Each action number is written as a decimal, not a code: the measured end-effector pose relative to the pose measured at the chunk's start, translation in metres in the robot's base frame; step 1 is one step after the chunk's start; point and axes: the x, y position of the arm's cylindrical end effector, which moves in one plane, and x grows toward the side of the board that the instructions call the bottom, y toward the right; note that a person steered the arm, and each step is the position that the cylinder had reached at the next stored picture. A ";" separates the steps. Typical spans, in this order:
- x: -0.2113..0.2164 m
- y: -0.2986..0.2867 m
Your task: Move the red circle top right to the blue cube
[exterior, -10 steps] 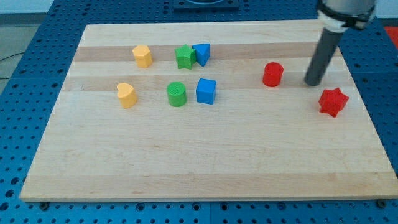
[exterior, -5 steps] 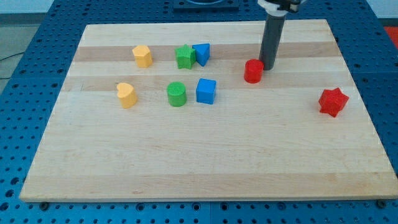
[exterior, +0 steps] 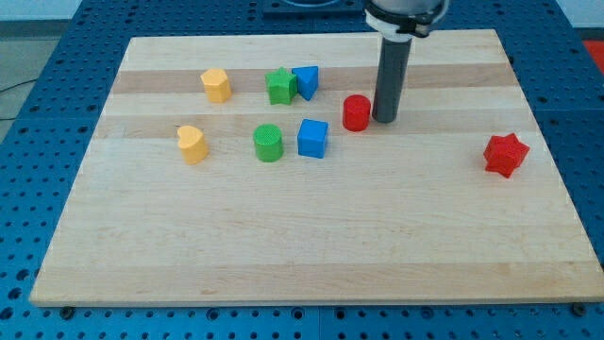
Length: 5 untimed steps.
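Wood-grain board (exterior: pixel 311 236) fills the frame, carrying only loose blocks; no writing is readable anywhere. My tip (exterior: pixel 384 120), a bare rod end holding nothing, touches the right side of the red circle block (exterior: pixel 356 112), just above centre. Down-left, near it, sits the blue cube (exterior: pixel 312 138), beside a green cylinder (exterior: pixel 268 143). Upper left: green star (exterior: pixel 280 86) touching a blue wedge-like block (exterior: pixel 306 81), and two yellow blocks (exterior: pixel 216 84) (exterior: pixel 192 144). Red star (exterior: pixel 505 154) lies far right.

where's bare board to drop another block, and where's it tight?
Free: the whole strip below the blue cube and red star, and the patch between my tip and that star. Tight: upper left, around the green star, and red circle beside my tip.
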 end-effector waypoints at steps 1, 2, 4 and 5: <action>0.015 -0.004; 0.021 -0.013; 0.002 -0.024; 0.000 -0.021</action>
